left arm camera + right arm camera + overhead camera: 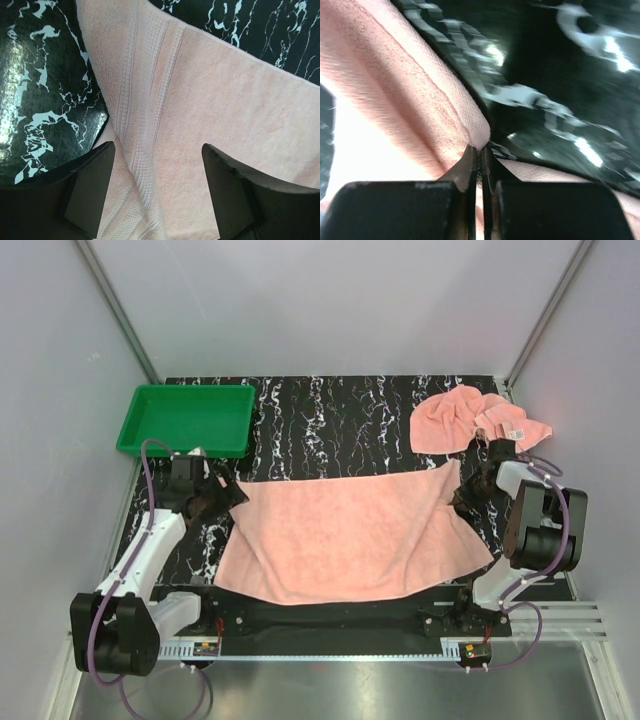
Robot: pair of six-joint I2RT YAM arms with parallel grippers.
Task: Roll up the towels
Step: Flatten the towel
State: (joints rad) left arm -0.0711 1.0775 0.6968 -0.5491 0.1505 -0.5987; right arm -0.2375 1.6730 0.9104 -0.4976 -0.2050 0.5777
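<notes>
Going by how things lie, the rolling has not begun. The spread towel (350,535) lies open and nearly flat across the middle of the tabletop (330,420), with no turn of a roll at either end. Its near edge reaches the tabletop's front edge. My left gripper (157,165) is spread wide over the towel's left end, one finger on each side of the woven stripe band (135,125), and grips nothing. My right gripper (481,155) is pressed together on a fold of the towel's right edge, pinching it just above the tabletop. The crumpled towel (460,420) sits bunched in the far right corner, its white label (519,432) showing. It has to be laid out before it can be rolled, so I judge both towels are left to do. The green tray (135,425) stands at the far left corner, well apart from both towels, and I see nothing in it.
</notes>
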